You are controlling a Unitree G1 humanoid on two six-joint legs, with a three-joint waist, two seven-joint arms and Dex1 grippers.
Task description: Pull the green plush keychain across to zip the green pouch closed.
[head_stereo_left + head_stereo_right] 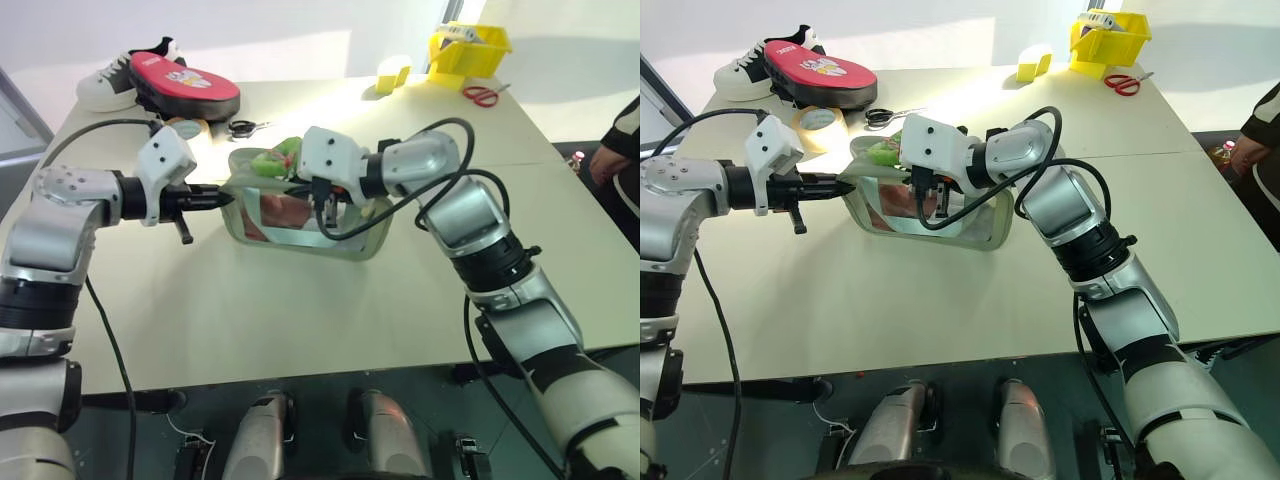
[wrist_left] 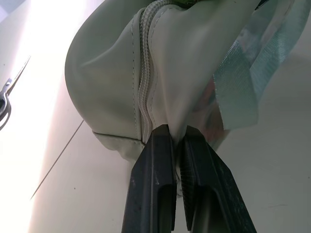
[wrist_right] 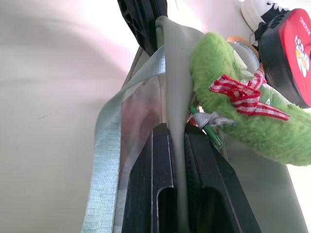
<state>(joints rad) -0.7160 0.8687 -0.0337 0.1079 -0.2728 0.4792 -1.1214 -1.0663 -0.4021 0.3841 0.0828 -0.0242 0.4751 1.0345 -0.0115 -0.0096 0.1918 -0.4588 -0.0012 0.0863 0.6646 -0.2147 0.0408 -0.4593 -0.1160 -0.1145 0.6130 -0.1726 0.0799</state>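
Note:
The green pouch (image 1: 300,228) sits in the middle of the table, with clear sides and reddish items inside. The green plush keychain (image 3: 228,97), tied with a red checked ribbon, lies on the pouch's top near its left end (image 1: 280,157). My left gripper (image 2: 177,131) reaches in level from the left and is shut on the fabric at the pouch's end, beside the zipper teeth. My right gripper (image 3: 177,127) comes from the right over the pouch's top. Its fingers are closed on the pouch's top edge, right beside the keychain. A teal strap (image 3: 104,160) hangs down the side.
At the far left lie a red oval pad (image 1: 185,85), a white sneaker (image 1: 103,88), a tape roll (image 1: 187,127) and black scissors (image 1: 243,127). A yellow block (image 1: 393,73), a yellow bin (image 1: 468,48) and red scissors (image 1: 483,95) are at the far right. A person (image 1: 618,150) stands at the right edge.

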